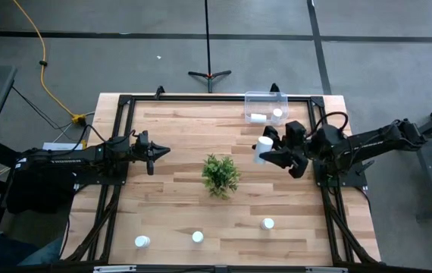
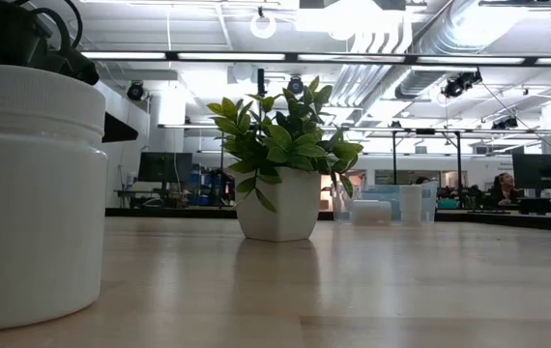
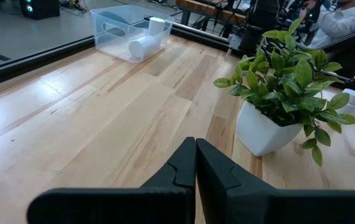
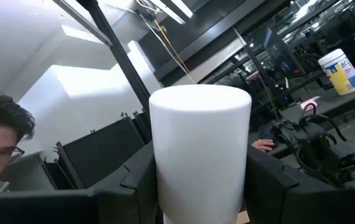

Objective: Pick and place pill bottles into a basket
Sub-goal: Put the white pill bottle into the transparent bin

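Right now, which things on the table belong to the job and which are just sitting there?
Job:
- held pill bottle in the right gripper
- basket, two bottles inside
- three loose bottles at the near edge

Bystanders:
- potted plant
- left gripper, waiting

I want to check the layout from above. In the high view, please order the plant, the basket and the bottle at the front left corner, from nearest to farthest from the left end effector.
1. Plant, just right of the left end effector, mid-table.
2. Front-left bottle, near edge.
3. Basket, far right.
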You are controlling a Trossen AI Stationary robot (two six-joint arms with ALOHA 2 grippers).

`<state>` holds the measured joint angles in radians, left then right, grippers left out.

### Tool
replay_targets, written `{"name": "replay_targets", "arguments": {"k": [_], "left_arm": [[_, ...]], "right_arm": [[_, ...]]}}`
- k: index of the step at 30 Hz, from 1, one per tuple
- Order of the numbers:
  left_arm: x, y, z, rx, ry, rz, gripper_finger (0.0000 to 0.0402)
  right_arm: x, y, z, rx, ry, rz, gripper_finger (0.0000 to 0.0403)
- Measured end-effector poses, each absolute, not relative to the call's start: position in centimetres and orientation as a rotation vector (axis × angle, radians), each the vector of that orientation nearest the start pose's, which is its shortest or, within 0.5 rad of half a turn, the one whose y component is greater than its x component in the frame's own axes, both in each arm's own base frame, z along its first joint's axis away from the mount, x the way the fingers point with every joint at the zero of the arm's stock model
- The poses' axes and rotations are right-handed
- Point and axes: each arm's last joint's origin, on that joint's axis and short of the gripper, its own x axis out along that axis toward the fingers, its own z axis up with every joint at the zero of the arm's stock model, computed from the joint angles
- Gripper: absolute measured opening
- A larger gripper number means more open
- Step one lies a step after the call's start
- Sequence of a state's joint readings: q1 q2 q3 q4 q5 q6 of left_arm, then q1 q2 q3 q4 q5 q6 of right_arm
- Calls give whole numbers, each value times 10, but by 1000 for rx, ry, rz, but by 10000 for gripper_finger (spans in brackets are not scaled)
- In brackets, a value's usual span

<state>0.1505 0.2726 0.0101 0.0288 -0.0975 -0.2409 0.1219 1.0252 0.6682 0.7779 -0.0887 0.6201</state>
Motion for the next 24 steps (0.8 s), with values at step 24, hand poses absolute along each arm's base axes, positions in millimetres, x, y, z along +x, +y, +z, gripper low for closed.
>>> {"name": "replay_targets", "arguments": {"k": [24], "left_arm": [[110,20,146,-245,204,274,46]], "right_arm": [[230,15,301,594,36,164,165]]}}
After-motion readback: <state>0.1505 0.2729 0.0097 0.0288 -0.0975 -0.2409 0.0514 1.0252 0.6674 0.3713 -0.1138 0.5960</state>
